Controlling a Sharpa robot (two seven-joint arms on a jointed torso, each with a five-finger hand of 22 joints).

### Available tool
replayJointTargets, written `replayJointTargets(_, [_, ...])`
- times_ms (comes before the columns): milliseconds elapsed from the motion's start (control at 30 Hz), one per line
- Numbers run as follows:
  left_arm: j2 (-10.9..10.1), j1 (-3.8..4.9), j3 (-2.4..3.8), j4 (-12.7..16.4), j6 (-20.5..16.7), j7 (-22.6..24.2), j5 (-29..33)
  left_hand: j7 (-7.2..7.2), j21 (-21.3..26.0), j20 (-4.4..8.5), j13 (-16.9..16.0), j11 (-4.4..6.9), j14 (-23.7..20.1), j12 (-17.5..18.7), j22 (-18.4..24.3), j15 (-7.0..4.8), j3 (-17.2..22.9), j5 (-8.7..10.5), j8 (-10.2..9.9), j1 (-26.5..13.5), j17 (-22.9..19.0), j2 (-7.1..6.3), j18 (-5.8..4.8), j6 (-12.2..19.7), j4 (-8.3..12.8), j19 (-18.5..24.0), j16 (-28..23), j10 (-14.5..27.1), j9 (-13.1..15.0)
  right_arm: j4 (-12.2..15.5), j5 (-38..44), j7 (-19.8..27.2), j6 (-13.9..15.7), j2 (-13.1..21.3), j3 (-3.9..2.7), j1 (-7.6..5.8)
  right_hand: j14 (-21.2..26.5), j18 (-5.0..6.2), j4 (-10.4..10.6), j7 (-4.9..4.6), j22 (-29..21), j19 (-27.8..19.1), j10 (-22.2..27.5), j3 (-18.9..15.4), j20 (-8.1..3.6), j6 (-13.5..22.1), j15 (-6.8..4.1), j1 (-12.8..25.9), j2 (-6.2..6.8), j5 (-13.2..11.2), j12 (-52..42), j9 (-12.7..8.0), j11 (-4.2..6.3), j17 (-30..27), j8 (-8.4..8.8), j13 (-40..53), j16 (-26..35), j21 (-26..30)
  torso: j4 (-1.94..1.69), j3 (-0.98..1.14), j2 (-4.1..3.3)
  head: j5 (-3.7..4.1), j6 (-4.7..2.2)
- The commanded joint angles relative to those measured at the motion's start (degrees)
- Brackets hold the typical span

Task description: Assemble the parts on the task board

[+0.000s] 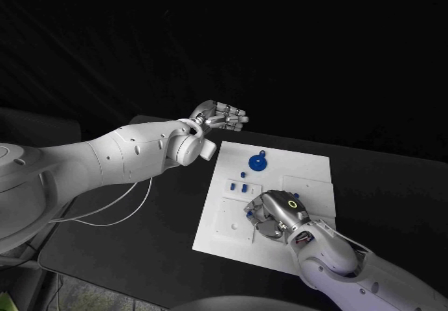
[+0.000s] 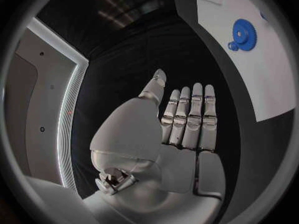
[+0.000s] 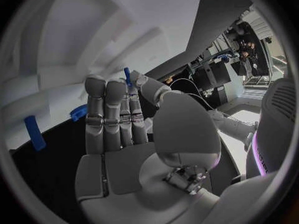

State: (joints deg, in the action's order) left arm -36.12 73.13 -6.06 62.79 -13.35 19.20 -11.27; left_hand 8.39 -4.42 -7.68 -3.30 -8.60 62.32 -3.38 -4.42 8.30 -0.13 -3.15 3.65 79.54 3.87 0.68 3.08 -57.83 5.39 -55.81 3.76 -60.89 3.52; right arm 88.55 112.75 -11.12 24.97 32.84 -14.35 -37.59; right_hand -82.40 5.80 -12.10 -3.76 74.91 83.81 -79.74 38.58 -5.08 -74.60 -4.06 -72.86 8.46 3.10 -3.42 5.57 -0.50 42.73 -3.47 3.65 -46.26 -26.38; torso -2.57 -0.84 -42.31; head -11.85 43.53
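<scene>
While the right hand (image 1: 277,217) rested low on the task board (image 1: 313,170) at about five o'clock, it pinched a small blue part (image 3: 127,75) between thumb and finger — other fingers bent. Farther off, a blue gear (image 1: 257,161) lay at twelve; beyond the board's eleven o'clock corner the left hand (image 1: 217,118) hung empty, fingers straight, side by side.

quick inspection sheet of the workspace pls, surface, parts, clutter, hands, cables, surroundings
surface: black table, task board in the middle
job's things: blue gear at the board's far end; small blue parts standing near its middle
clutter: nothing seen
hands: left hand off the board's far corner, holds nothing, fingers straight, side by side; right hand over the board, grasp unclear
cables: white cable under the left arm
surroundings: dark backdrop
</scene>
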Motion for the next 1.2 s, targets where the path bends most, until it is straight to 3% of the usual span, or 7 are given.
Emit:
replayJointTargets(33, [0.2,0.07,0.06,0.0,0.4,0.4,0.3,0.31,-0.2,0.03,-0.1,-0.09,-0.4,-0.1,0.1,0.11,-0.2,0.26,0.0,-0.1,-0.1,0.07,0.03,-0.1,-0.2,-0.2,-0.2,0.3,0.0,-0.1,1.3,-0.3,-2.3,-0.1,0.29,0.12,-0.2,0.92,-0.3,-0.09,2.5,2.5,-0.3,0.0,-0.32,-0.4,-0.17,-0.2,-0.20,0.1,-0.1,-0.1,-0.11,0.0,-0.20,0.1,0.4,0.3,0.00,-0.03,0.00,-0.01,0.03])
replayJointTargets(433, [0.4,0.07,0.06,0.0,0.7,0.2,0.3,0.31,-0.2,0.03,-0.1,-0.09,-0.4,-0.1,0.1,0.11,-0.2,0.26,0.0,-0.1,-0.1,0.07,0.03,-0.1,-0.2,-0.2,-0.2,0.3,0.0,-0.4,1.9,-1.0,-3.4,-0.5,0.94,0.11,0.0,0.89,0.5,-0.31,2.2,2.2,0.5,-1.1,-0.20,0.3,-0.01,0.2,-0.27,0.8,-0.1,-0.3,-0.26,-0.1,-0.15,0.0,0.5,1.6,0.00,-0.02,0.01,0.02,0.05])
replayJointTargets(500, [0.4,0.07,0.06,-0.1,0.7,0.2,0.3,0.31,-0.2,0.03,-0.1,-0.10,-0.4,-0.1,0.1,0.12,-0.3,0.29,0.0,-0.1,-0.1,0.10,0.00,-0.1,-0.3,-0.2,-0.2,0.3,0.0,-0.4,1.8,-1.0,-3.3,-0.5,0.99,0.10,0.1,1.04,0.8,-0.48,2.1,2.2,1.2,-2.1,-0.04,0.9,0.12,-0.2,-0.43,1.4,-0.1,-0.8,-0.44,0.0,-0.26,0.1,0.4,1.9,0.00,-0.02,0.01,0.02,0.05])
replayJointTargets(900, [0.5,0.07,0.06,-0.1,1.0,0.0,0.3,0.32,-0.2,0.02,-0.1,-0.11,-0.5,-0.1,0.1,0.14,-0.4,0.30,0.0,-0.1,-0.1,0.12,-0.02,0.0,-0.3,-0.1,-0.2,0.4,0.0,-0.3,1.7,-1.4,-1.3,-0.6,1.07,0.10,0.1,1.16,0.8,-0.53,2.3,2.3,1.3,-0.9,-0.04,0.9,0.15,-0.3,-0.26,0.4,-0.1,-1.2,-0.55,-0.1,-0.13,0.0,0.4,2.2,0.01,0.03,0.00,0.07,0.00])
replayJointTargets(967, [0.5,0.07,0.06,-0.1,1.0,-0.1,0.3,0.32,-0.2,0.02,-0.1,-0.11,-0.5,-0.1,0.1,0.14,-0.4,0.30,0.0,-0.1,-0.1,0.12,-0.02,0.0,-0.3,-0.1,-0.2,0.4,0.0,-0.4,1.2,-1.5,-1.3,-0.6,1.08,0.10,0.3,1.29,1.4,-1.20,1.9,2.0,4.1,-1.5,0.24,3.6,0.68,0.5,0.39,0.6,0.0,-1.8,-1.40,-0.2,-0.01,-0.2,0.5,3.6,0.03,0.02,0.01,0.08,0.01])
replayJointTargets(1067, [0.5,0.07,0.06,-0.1,1.1,-0.2,0.3,0.33,-0.2,0.02,-0.1,-0.12,-0.5,-0.1,0.1,0.15,-0.5,0.30,0.0,-0.1,-0.1,0.12,-0.03,0.0,-0.4,-0.1,-0.2,0.4,0.0,-0.5,0.5,-1.6,-1.1,-0.5,1.08,0.10,0.7,2.22,2.2,-2.23,0.9,1.7,9.9,-3.3,1.29,8.0,1.86,1.4,2.63,1.8,-0.1,-1.9,-3.19,-0.5,-0.07,-0.2,0.7,6.5,0.04,0.00,0.01,0.13,-0.04])
replayJointTargets(1200, [0.5,0.07,0.06,-0.1,1.2,-0.3,0.3,0.35,-0.1,0.01,-0.1,-0.15,-0.7,-0.1,0.1,0.18,-0.6,0.32,0.0,-0.1,-0.1,0.06,-0.05,0.0,-0.4,-0.1,-0.3,0.5,0.0,-0.6,0.0,-1.7,-0.9,-0.4,1.08,0.09,1.2,3.83,3.0,-2.38,-1.0,1.5,15.1,-7.1,2.59,10.4,2.85,0.6,4.08,2.5,-0.1,-1.9,-4.47,-1.3,-0.12,-0.2,0.9,11.1,0.03,0.01,0.01,0.19,-0.07])
